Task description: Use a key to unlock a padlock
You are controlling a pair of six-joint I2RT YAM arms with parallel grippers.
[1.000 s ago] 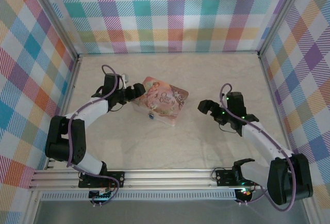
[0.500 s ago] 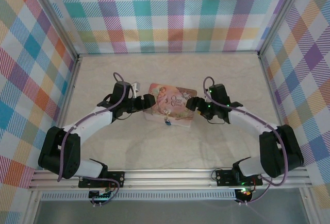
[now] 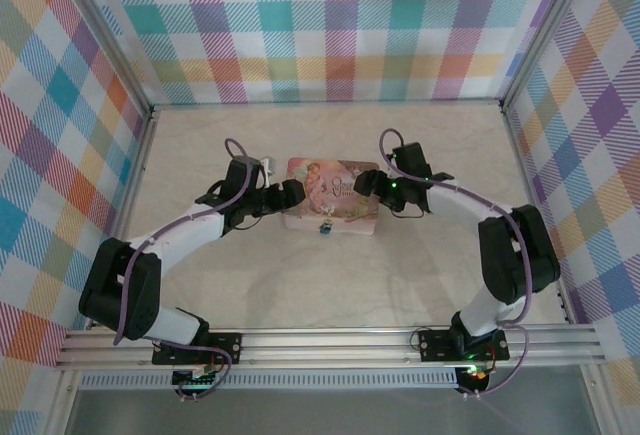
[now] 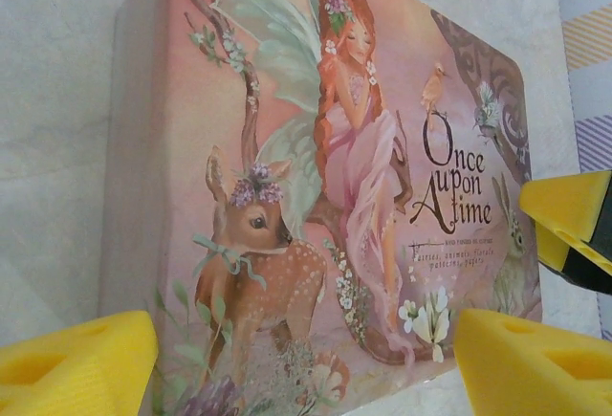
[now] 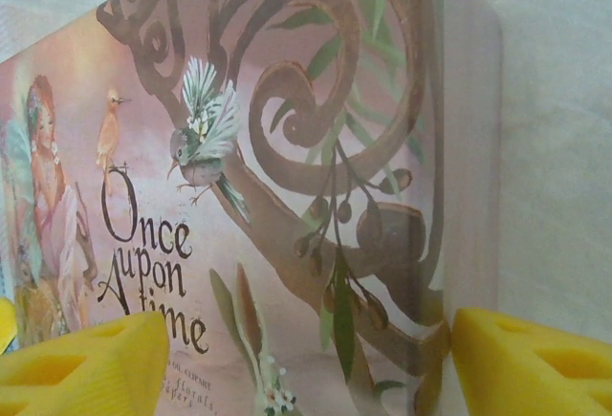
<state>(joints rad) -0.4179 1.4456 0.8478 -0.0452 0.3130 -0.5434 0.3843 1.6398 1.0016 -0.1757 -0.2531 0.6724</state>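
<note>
The small padlock (image 3: pixel 326 226) sits at the near edge of the pink "Once upon A time" box (image 3: pixel 332 187), which is mid-counter (image 3: pixel 420 275). My left pincer (image 3: pixel 290 195) is at the box's left end and my right pincer (image 3: pixel 366 186) at its right end. Both are partly closed around the box's ends, with my yellow fingertips (image 4: pixel 76 363) on either side of the printed lid.

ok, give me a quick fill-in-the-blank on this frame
1. The tin lid reads "Once upon A ____".
2. The left fingers are coloured ____.
3. In the top view, the right fingers are at the tin's ____ end.
Missing: time; yellow; right.
</note>
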